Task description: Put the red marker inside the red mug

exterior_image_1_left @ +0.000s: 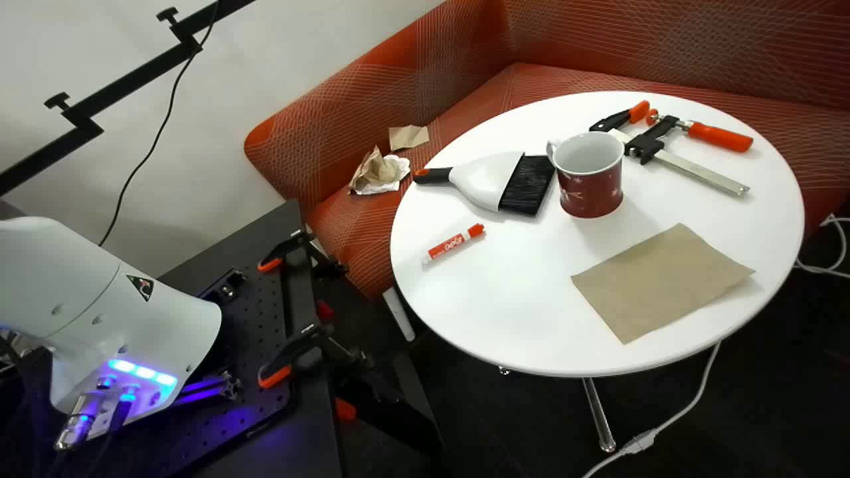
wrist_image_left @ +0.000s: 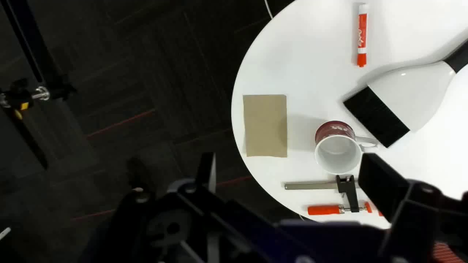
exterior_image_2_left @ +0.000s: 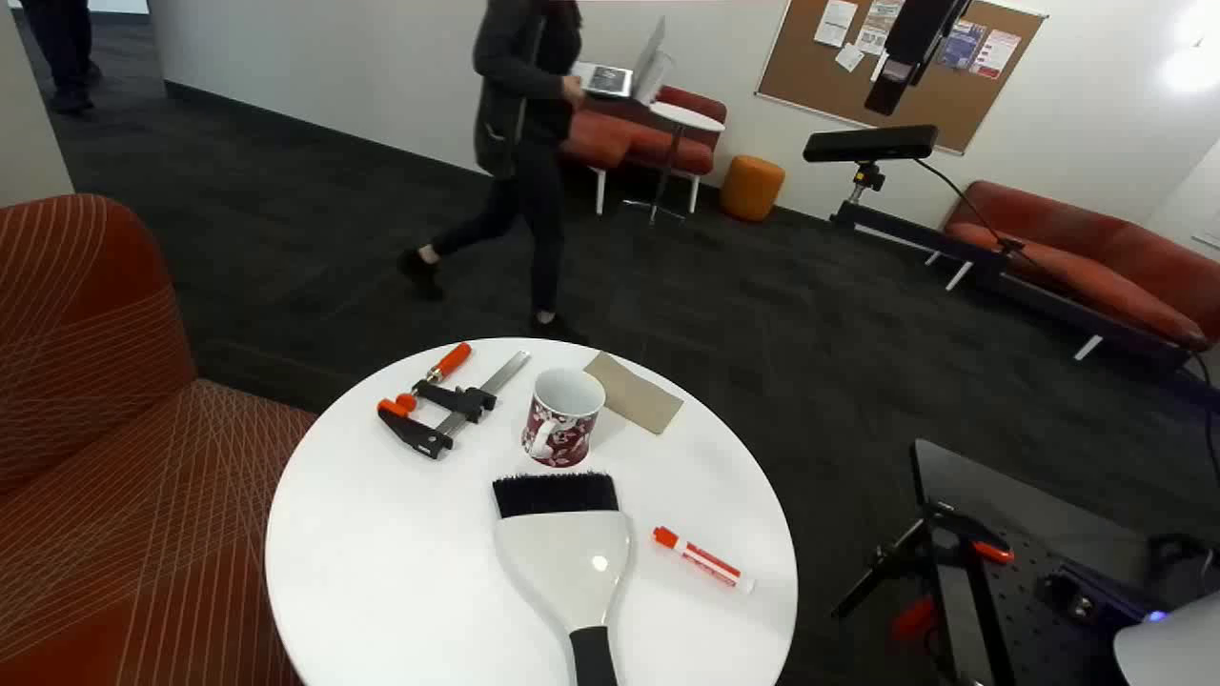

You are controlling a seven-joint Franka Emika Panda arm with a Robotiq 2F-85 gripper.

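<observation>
My claw (wrist_image_left: 290,170) gapes empty; well below it, the red Expo marker (wrist_image_left: 362,35) looks light, stiff: I'd pinch mid-barrel.

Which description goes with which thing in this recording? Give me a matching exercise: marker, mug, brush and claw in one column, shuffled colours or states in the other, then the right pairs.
Things
1. mug
2. brush
3. claw
4. marker

Colours or states
A. spread wide open in the wrist view
B. lying down, red and white
C. standing upright, pale inside
D. white body, black bristles

Right pairs
1-C
2-D
3-A
4-B
</observation>
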